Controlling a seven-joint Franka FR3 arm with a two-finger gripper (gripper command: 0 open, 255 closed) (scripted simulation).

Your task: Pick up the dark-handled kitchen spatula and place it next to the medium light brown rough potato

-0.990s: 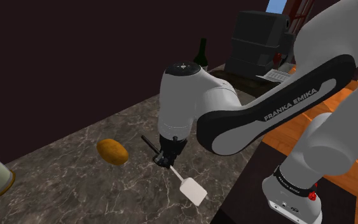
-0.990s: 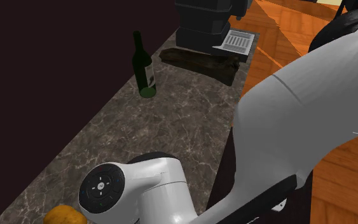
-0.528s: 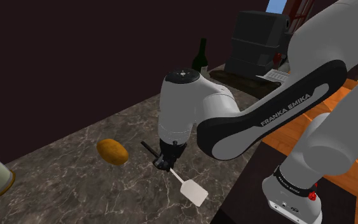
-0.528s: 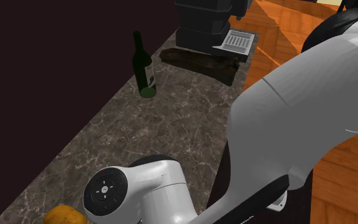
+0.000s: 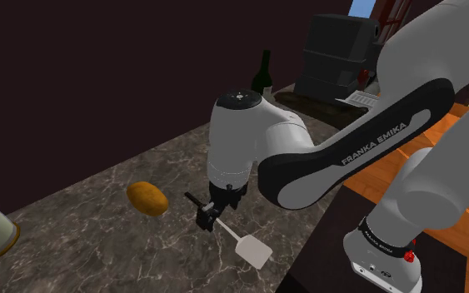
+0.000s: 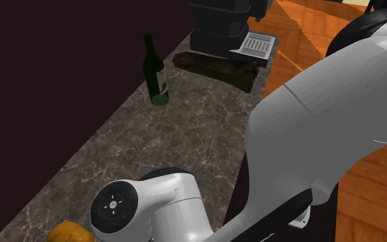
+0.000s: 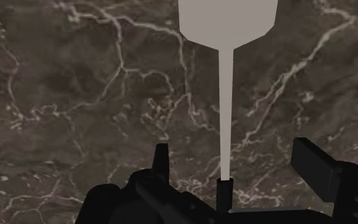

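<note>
The fingers (image 7: pixel 163 160) stand open, untouching, either side of the spatula (image 7: pixel 226 95) on the dark marble table (image 5: pixel 82 245), with the potato (image 5: pixel 147 198) near at the shoulder view's left.

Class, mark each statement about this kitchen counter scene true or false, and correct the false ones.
1. The hand is open, its fingers standing apart on either side of the spatula. True.
2. The spatula's blade is black. False: the blade is pale; only the handle end is dark.
3. The potato touches the spatula. False: the potato lies apart from it on the marbled counter.
4. A dark bottle stands upright on the counter. True.
</note>
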